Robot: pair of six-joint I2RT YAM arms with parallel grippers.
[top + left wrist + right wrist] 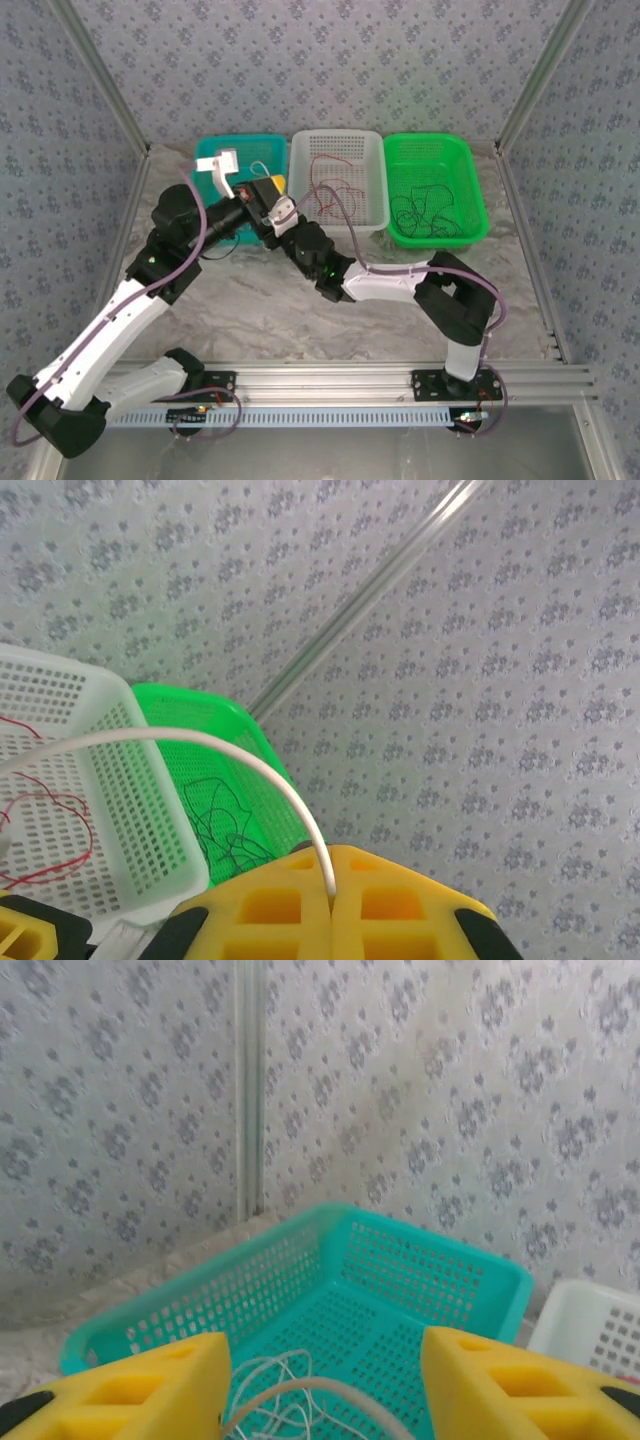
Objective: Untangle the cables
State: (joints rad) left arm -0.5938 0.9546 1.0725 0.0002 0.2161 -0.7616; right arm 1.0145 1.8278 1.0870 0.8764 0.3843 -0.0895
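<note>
My left gripper is shut on a white cable, which arcs up and away to the left from between its yellow fingers. My right gripper stands open over the teal basket. The same white cable curves across the gap between its fingers, and more white loops lie on the basket floor below. From above, both grippers meet at the teal basket's right edge: left gripper, right gripper. A red cable lies in the white basket. A black cable lies in the green basket.
The three baskets stand side by side along the back wall, with the teal basket at the left. Metal frame posts rise at both back corners. In front of the baskets lies bare marble tabletop with the arms reaching across it.
</note>
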